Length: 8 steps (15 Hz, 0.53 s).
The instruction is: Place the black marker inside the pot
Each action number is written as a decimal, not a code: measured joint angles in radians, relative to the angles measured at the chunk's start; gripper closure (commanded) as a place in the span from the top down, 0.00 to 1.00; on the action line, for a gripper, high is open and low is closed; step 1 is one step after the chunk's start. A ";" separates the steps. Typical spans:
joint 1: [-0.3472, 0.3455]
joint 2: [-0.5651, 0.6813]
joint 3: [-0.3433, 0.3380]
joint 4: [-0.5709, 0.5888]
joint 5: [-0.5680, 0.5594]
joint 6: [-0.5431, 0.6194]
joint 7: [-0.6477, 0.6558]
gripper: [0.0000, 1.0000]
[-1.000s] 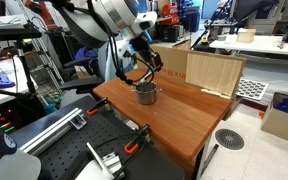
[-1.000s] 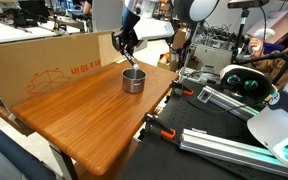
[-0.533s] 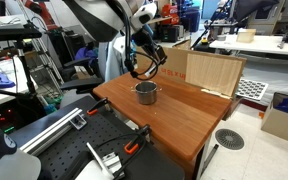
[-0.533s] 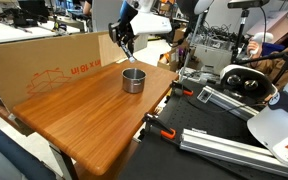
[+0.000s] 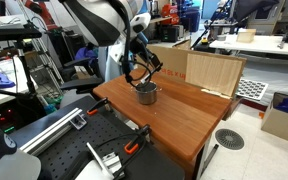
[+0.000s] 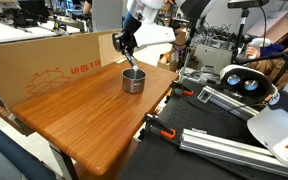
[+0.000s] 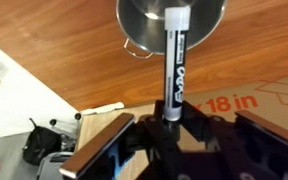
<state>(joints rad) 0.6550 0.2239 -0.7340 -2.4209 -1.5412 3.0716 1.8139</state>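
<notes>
In the wrist view the black marker [image 7: 174, 60], with white lettering on its barrel, stands lengthwise out of my gripper [image 7: 172, 125], which is shut on its lower end. Its far tip lies over the round silver pot [image 7: 144, 25], whose shiny inside fills the top of the view. In both exterior views the gripper [image 5: 140, 70] [image 6: 127, 47] hangs just above the pot [image 5: 146, 94] [image 6: 133, 81], which stands on the wooden table [image 5: 184, 115] [image 6: 84, 120] near its back edge. The marker can be made out in the exterior views.
A large cardboard box [image 6: 44, 65] [image 5: 212, 70] runs along one edge of the table, close to the pot. Lab equipment, rails and clamps [image 6: 234, 140] [image 5: 104, 155] stand off the table's other sides.
The gripper with the marker rose away from the pot half a second ago and has come back down to just above it.
</notes>
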 measured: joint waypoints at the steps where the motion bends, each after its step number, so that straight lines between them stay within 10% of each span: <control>1: 0.000 0.007 0.000 -0.003 -0.012 -0.004 0.016 0.06; 7: 0.000 0.052 0.000 -0.012 -0.055 -0.017 0.083 0.06; 8: 0.000 0.059 0.000 -0.012 -0.056 -0.017 0.087 0.48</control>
<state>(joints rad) 0.6549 0.2831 -0.7339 -2.4331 -1.5969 3.0543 1.9005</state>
